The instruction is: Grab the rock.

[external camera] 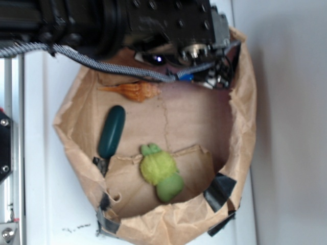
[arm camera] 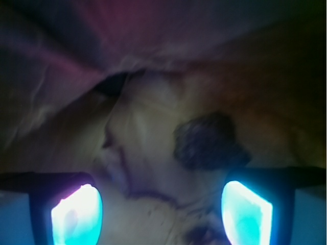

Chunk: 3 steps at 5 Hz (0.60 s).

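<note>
In the wrist view the rock (arm camera: 209, 140) is a dark, rough chunk lying on crumpled brown paper. It sits just ahead of my gripper (arm camera: 162, 214), a little right of centre and close to the right fingertip (arm camera: 248, 212). The left fingertip (arm camera: 76, 214) stands far off, so the gripper is open with only bare paper between the pads. In the exterior view the black arm (external camera: 168, 25) hangs over the far end of the paper bag (external camera: 245, 117), and the rock is hidden beneath it.
An orange spiral seashell (external camera: 134, 91), a smooth dark green oblong (external camera: 111, 131) and a green plush toy (external camera: 161, 172) lie inside the bag. The bag's folded walls rise all round, patched with black tape (external camera: 220, 190). A braided cable (external camera: 102, 64) crosses its top.
</note>
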### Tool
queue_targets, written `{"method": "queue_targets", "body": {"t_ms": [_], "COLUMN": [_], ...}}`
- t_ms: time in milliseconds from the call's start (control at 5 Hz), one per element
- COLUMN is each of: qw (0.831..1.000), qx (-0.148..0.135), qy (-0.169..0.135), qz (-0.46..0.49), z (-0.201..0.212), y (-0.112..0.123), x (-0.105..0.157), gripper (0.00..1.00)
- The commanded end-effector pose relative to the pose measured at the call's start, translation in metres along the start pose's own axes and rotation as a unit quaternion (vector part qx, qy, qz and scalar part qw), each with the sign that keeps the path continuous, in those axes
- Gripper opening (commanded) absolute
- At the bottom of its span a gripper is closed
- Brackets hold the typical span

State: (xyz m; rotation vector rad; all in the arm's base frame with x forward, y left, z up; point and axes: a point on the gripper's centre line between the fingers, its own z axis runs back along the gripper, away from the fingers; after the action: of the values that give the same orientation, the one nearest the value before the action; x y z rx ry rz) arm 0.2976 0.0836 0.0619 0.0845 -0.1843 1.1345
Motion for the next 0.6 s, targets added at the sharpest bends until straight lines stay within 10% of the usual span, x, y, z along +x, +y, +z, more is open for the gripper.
{"method": "queue_targets", "body": {"t_ms": [0, 400], "qw": [0.999, 0.997], "qx": [0.013, 0.051], "qy": [-0.035, -0.057], "qz": [0.028, 0.018], "z": [0.001, -0.025], "y": [0.016, 0.019], "x": [0.025, 0.017], "gripper": [1.00, 1.00]}}
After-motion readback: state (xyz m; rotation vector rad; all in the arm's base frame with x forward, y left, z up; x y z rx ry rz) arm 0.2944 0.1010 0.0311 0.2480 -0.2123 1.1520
